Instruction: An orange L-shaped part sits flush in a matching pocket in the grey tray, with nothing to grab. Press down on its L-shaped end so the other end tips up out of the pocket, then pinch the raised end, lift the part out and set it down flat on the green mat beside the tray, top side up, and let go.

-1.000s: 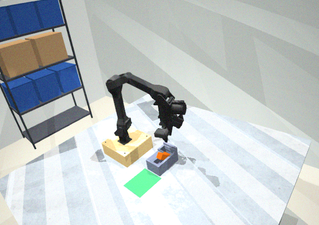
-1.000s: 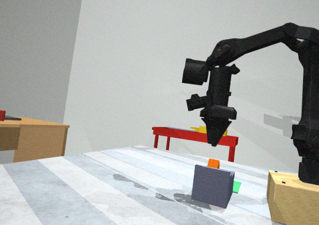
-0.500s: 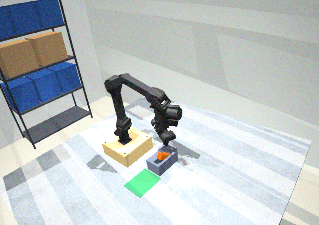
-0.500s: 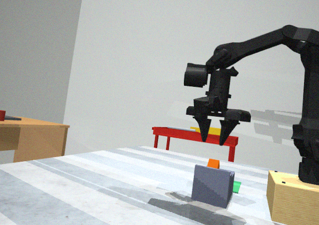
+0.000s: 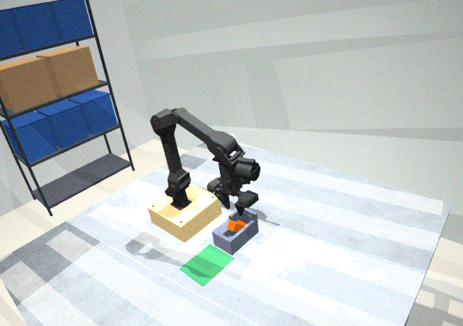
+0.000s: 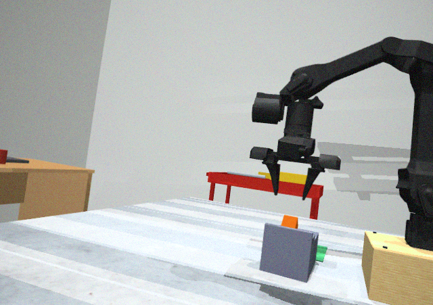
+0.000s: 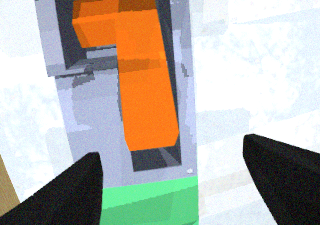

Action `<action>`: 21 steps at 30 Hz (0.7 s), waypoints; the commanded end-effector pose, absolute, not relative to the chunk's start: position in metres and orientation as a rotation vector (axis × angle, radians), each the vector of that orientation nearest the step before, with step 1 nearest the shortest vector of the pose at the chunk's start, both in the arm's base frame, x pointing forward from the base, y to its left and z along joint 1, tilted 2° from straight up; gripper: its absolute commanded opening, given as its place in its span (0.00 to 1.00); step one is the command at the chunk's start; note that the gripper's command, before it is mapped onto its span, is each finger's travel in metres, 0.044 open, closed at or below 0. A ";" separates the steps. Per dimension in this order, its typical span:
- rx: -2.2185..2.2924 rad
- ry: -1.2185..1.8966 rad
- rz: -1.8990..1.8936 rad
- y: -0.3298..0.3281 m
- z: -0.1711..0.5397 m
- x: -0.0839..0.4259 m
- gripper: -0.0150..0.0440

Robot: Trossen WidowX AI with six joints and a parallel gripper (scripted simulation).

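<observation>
The orange L-shaped part [image 5: 235,225] [image 6: 289,221] [image 7: 146,90] is tipped in the grey tray [image 5: 244,239] [image 6: 287,251] [image 7: 92,115]. Its plain end is raised above the tray's rim, and its L-shaped end is down in the pocket. My gripper [image 5: 234,209] [image 6: 289,197] [image 7: 173,154] is open and empty, pointing down above the tray. In the wrist view its fingers stand wide, one to each side of the part's raised end and clear of it. The green mat [image 5: 209,264] [image 6: 321,253] [image 7: 150,202] lies flat beside the tray, with nothing on it.
The arm's wooden base block [image 5: 194,220] [image 6: 398,274] stands close beside the tray. A shelf rack with blue bins [image 5: 71,122] and brown boxes stands behind at the left in the top view. A red bench [image 6: 244,184] and a wooden desk [image 6: 55,190] stand farther off.
</observation>
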State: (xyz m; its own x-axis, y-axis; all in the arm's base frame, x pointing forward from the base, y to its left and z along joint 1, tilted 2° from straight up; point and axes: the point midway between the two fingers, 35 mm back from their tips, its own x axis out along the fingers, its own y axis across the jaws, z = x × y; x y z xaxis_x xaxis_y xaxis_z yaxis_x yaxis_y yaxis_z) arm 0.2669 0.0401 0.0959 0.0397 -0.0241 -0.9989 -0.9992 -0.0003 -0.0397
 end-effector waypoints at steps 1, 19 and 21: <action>-1.252 1.203 1.186 0.038 0.077 0.265 0.73; -1.252 1.204 1.186 0.038 0.052 0.266 0.73; -1.252 1.204 1.186 0.038 0.049 0.267 0.73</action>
State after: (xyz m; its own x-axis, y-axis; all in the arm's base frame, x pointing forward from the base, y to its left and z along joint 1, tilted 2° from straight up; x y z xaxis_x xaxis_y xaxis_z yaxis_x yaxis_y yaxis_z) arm 0.2675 0.0384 0.0554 0.0324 -0.0253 -0.9992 -0.9994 -0.0097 -0.0322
